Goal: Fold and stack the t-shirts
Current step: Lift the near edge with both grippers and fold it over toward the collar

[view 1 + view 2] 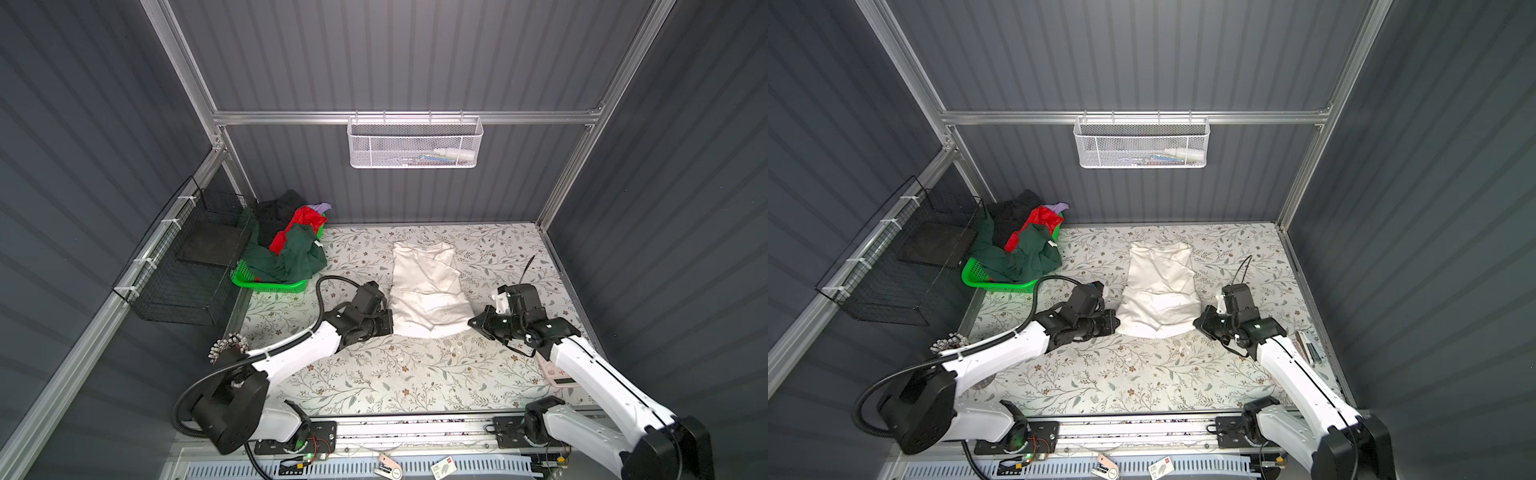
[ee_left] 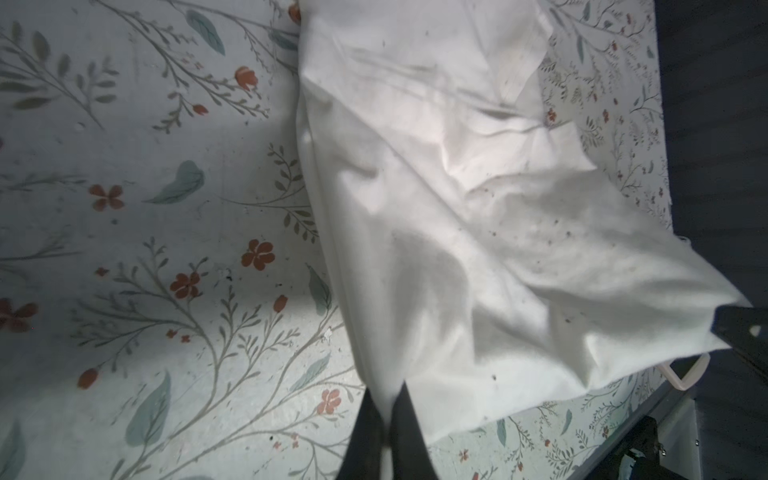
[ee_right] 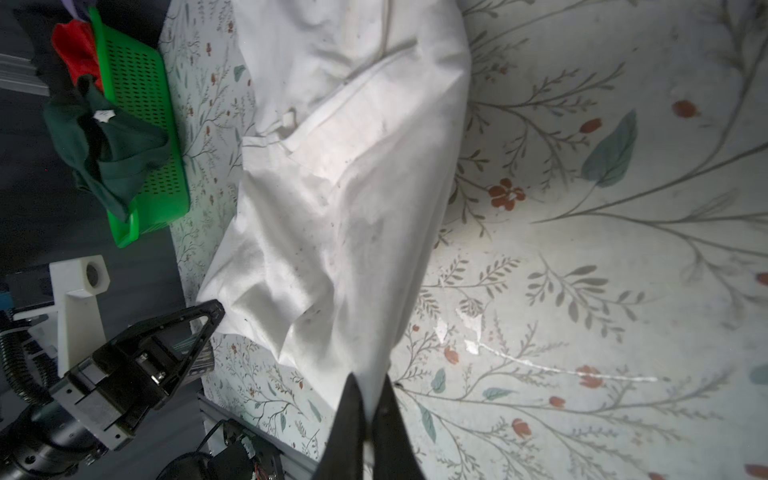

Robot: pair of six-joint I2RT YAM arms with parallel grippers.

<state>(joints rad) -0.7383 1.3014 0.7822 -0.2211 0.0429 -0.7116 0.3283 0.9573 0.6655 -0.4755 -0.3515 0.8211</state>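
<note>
The left arm (image 1: 291,357) and right arm (image 1: 602,374) reach across a floral tabletop (image 1: 374,374). The left gripper (image 1: 389,322) and right gripper (image 1: 471,322) each pinch tight on a near corner of the cream-white t-shirt (image 1: 428,286) lying mid-table. Other t-shirts (image 1: 291,257) heap in a green basket (image 1: 266,286) at the far-left corner, beneath grey ribbed walls (image 1: 415,62).
</note>
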